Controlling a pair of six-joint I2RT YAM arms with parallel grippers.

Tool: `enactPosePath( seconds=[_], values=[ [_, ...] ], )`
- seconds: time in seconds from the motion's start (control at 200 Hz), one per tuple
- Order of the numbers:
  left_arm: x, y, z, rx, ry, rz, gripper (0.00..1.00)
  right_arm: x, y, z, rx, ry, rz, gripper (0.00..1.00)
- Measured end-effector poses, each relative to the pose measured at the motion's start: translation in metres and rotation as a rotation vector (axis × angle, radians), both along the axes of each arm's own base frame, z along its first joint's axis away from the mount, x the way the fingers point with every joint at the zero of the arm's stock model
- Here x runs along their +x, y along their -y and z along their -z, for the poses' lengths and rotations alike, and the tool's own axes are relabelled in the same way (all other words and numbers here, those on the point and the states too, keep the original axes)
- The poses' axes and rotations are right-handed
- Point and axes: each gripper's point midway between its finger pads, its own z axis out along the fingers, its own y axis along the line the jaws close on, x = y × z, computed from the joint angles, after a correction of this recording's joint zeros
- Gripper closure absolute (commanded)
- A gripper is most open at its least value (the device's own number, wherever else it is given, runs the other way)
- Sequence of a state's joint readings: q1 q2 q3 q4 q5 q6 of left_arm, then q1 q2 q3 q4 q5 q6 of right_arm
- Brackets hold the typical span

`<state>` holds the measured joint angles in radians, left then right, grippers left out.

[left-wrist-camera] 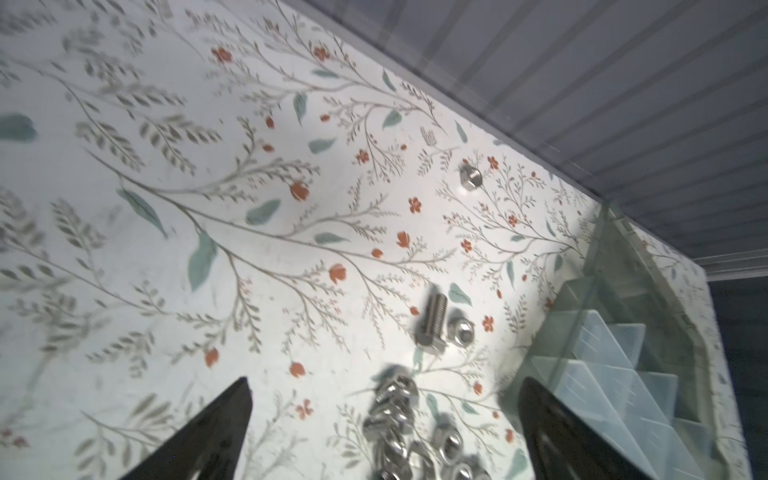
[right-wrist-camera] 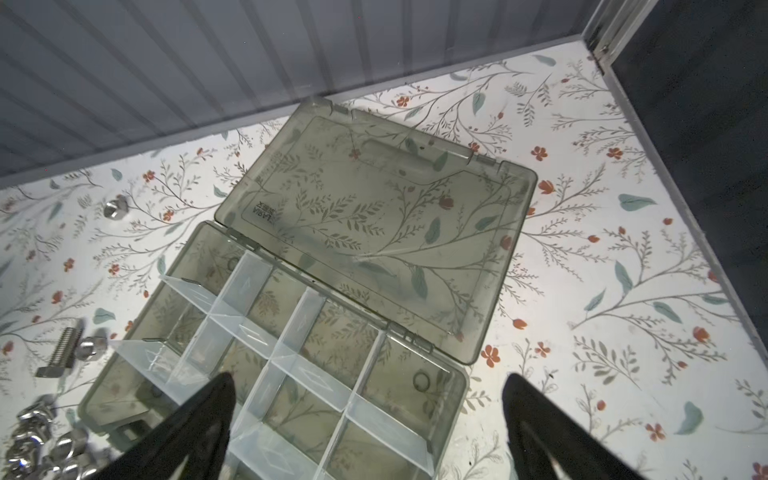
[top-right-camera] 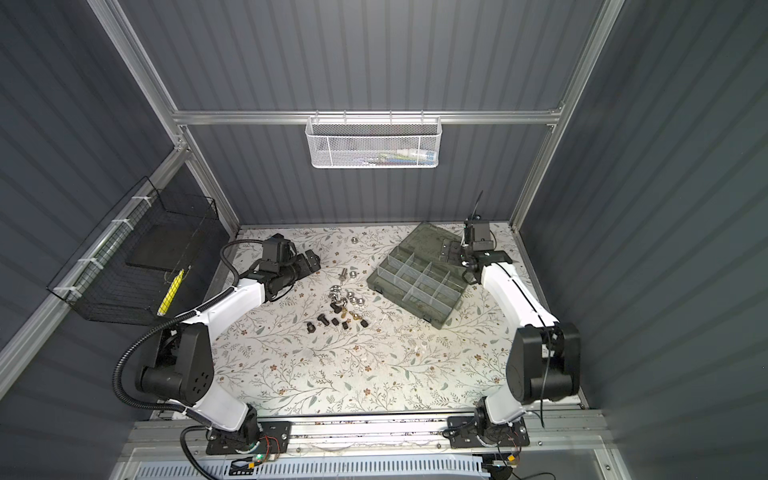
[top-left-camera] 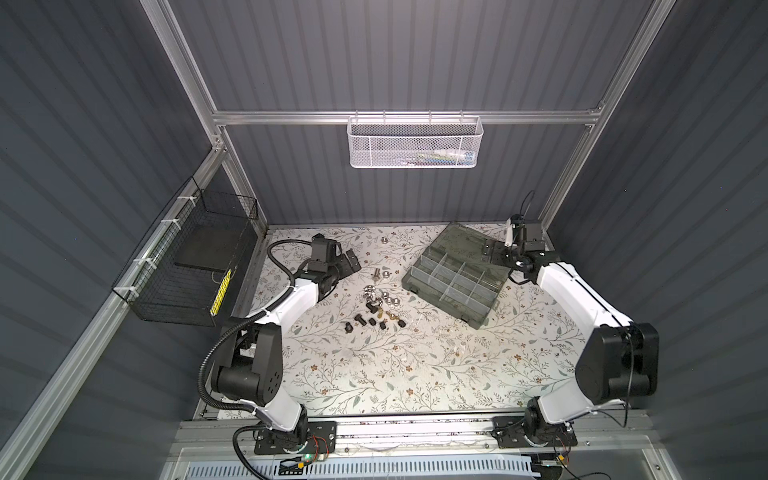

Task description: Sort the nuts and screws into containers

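Trainee: Screws and nuts [top-left-camera: 370, 291] all lie loose on the table [top-left-camera: 374, 374], in a heap [top-right-camera: 337, 294] between the left gripper [top-left-camera: 351, 262] and the box [top-left-camera: 457, 286]. The compartments [right-wrist-camera: 332, 332] look bare. Where do I start?

Fitter: With that left gripper. Its jaws stand wide apart and empty, near the heap. The right gripper [right-wrist-camera: 370, 378] is spread wide too, holding nothing, and hangs by the open lid [right-wrist-camera: 374, 199].

Trainee: Straight into the heap?

Fitter: I wouldn't. Take the silver bolt [left-wrist-camera: 432, 328] that lies apart from it. It lies flat on its side, head toward the heap, threads pointing away toward the back wall [top-left-camera: 395, 187].

Trainee: So its long axis runs from heap to wall.

Fitter: Right. Turn the wrist so the jaws close across the shank, not end to end. Mind the nut [left-wrist-camera: 459, 332] just beside the head: one finger [left-wrist-camera: 208, 436] must drop between them, or you carry both.

Trainee: And the box?

Fitter: It sits askew on the table, lid laid back flat. Aim for a compartment's middle, clear of the dividers [right-wrist-camera: 245, 282].
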<state>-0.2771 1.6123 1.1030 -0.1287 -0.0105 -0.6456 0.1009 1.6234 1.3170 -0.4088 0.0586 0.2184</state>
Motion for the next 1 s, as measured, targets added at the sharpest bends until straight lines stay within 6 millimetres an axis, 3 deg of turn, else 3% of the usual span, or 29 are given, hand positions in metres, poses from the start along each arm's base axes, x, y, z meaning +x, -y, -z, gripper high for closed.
enactPosePath(
  seconds=[0.105, 0.185, 0.3, 0.435, 0.57, 0.705, 0.806, 0.996],
  values=[
    [-0.011, 0.022, 0.002, -0.056, -0.046, 0.029, 0.0, 0.005, 0.0, 0.033, -0.037, -0.113, -0.03, 0.01],
    [-0.015, 0.036, -0.002, -0.098, -0.062, 0.048, 0.0, 0.001, 0.001, 0.06, -0.049, -0.199, -0.042, 0.07],
    [-0.01, 0.053, -0.013, -0.151, -0.079, 0.072, 0.0, 0.003, -0.002, 0.09, -0.071, -0.309, -0.077, 0.09],
    [0.006, 0.064, -0.033, -0.18, -0.071, 0.094, 0.0, 0.015, -0.007, 0.104, -0.078, -0.344, -0.094, 0.11],
    [0.007, 0.066, -0.044, -0.172, -0.072, 0.11, 0.0, 0.02, -0.014, 0.11, -0.072, -0.356, -0.11, 0.14],
    [0.001, 0.065, -0.04, -0.166, -0.104, 0.113, 0.0, 0.037, -0.027, 0.118, -0.098, -0.359, -0.144, 0.17],
    [-0.002, 0.064, -0.037, -0.16, -0.123, 0.112, 0.0, 0.039, -0.035, 0.132, -0.125, -0.391, -0.164, 0.2],
    [-0.006, 0.061, -0.032, -0.144, -0.147, 0.111, 0.0, 0.045, -0.03, 0.145, -0.171, -0.435, -0.149, 0.3]
  ],
)
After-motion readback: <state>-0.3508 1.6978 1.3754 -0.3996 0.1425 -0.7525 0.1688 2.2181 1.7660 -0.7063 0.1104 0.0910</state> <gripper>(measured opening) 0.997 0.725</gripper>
